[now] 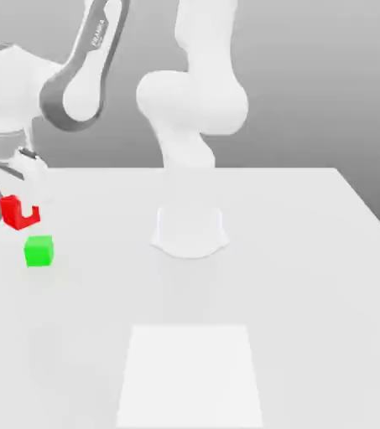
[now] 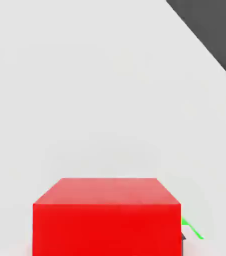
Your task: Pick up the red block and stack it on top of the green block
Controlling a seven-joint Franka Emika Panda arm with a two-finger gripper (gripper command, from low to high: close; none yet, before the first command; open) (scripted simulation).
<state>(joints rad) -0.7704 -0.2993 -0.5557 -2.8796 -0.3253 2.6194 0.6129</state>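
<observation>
Exterior view: gripper [image 1: 21, 201] closed on red block [image 1: 15, 214], held clear of table [image 1: 310, 276], just above/behind green block [image 1: 39, 250] nr table's left edge.

two cameras, one far, one close
exterior view faces the arm across the table [image 1: 310, 276] from high up; hand view sits just above the red block [image 2: 107, 217]; both share it.

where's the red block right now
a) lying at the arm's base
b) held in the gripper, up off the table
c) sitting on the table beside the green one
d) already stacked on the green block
b: the red block sits between the fingers of the gripper, above and just behind the green block, which rests alone on the table.
</observation>
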